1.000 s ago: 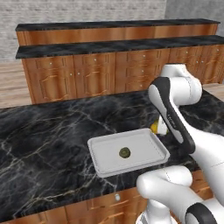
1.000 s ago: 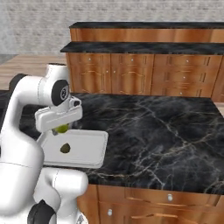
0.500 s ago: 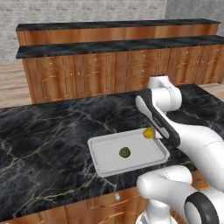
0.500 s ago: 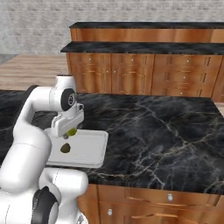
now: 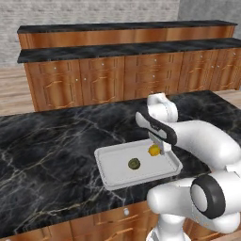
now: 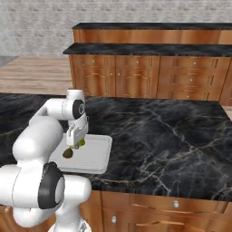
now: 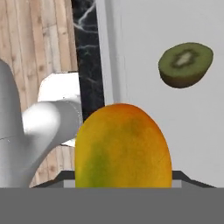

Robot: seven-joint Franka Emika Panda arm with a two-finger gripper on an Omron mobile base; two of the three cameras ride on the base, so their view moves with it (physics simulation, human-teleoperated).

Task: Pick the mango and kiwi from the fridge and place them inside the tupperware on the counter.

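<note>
Two fruits show against the pale floor of the tupperware (image 5: 113, 174); the mango (image 5: 154, 150) sits pinched in the hand (image 5: 157, 149), low over the container's right end in the left base view, while the kiwi (image 5: 134, 163) lies loose on the container's floor, near the mango but apart from it, toward the middle; whether the mango touches the floor I cannot tell. From the right base view the hand (image 6: 76, 144) hangs over the tupperware (image 6: 97, 158) with the mango (image 6: 80, 143) at its tip and the kiwi (image 6: 68, 153) just beside it, nearer the robot's body. From the hand view the mango (image 7: 122, 146) fills the lower middle, orange with a green flush, and the kiwi (image 7: 185, 64) lies above and right of it on the grey floor (image 7: 144, 52). The tupperware rests near the front edge of the black marble bench (image 5: 52, 141); behind it runs a long two-tiered back counter (image 5: 122, 47) with wooden doors.
</note>
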